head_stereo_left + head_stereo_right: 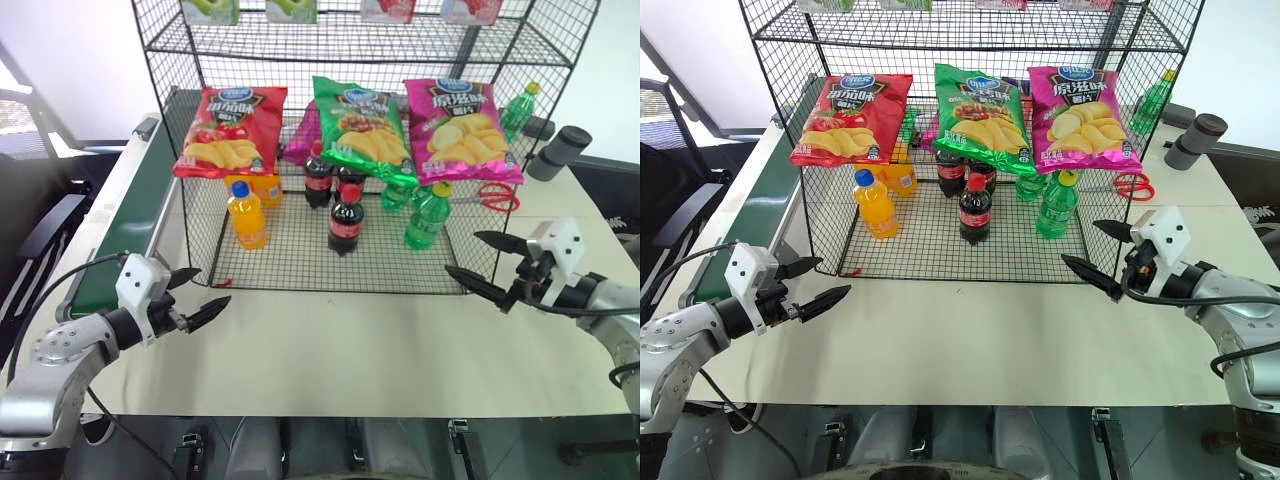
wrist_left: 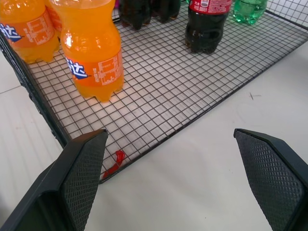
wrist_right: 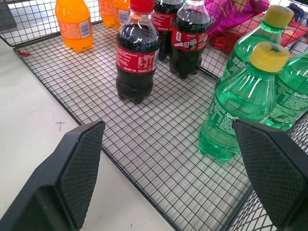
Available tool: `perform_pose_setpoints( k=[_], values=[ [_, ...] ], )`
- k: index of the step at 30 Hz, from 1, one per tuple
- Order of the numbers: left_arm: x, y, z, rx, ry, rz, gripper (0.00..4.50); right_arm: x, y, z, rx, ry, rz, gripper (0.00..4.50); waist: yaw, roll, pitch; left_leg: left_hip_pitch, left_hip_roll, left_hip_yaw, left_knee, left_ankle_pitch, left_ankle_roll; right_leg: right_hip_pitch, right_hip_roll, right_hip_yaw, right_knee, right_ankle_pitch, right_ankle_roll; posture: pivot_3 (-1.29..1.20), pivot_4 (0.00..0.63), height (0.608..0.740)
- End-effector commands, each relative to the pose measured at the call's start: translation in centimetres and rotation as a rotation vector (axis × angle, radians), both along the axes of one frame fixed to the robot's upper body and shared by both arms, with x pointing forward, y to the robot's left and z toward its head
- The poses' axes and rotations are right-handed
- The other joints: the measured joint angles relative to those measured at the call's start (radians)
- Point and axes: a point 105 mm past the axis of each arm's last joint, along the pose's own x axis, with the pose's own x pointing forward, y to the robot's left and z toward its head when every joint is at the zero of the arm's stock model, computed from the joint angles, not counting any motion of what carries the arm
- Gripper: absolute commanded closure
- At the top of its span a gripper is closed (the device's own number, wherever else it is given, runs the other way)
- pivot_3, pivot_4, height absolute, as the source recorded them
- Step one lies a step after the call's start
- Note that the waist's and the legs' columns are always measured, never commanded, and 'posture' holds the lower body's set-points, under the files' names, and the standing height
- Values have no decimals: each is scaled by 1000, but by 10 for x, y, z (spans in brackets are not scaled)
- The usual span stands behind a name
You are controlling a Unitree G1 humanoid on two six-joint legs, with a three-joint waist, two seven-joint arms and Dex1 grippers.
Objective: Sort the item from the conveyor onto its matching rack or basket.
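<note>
Cola bottle (image 1: 346,222): upright on rack (image 1: 300,262) floor, ahead between both arms
Right gripper (image 1: 488,263): spread empty, nearer
Left gripper (image 1: 197,296): spread empty

The nearest green bottle (image 3: 240,103) carries the word "Sprite" in slanted white letters down its label, and the green bottle (image 3: 293,91) behind it shows "Sprite" on its own label. The front cola bottle (image 3: 137,53) has a red label with small white print and a white script logo — too small to read letter by letter. The cola bottle behind (image 3: 191,36) bears white Chinese characters on red. The orange bottle (image 2: 91,45) has a blue-and-white label with Chinese characters — "达" can be made out. The crisp bags (image 1: 232,130) show Chinese titles, not clearly legible.
</note>
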Motion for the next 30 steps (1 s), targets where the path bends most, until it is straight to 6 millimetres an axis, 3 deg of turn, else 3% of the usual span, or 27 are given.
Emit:
perform_pose_setpoints(
  k=[1, 30],
  values=[
    [2, 1, 16, 16, -73, 0, 0, 1, 1, 8, -6, -47, 10, 91, 0, 0, 0, 0, 0, 0, 0, 0, 0, 0, 0, 0, 0, 0, 0, 0, 150, 740],
    [2, 1, 16, 38, -67, 1, 0, 5, -1, 1, -1, -69, -11, 91, 0, 0, 0, 0, 0, 0, 0, 0, 0, 0, 1, 0, 0, 0, 0, 0, 150, 740]
  ],
)
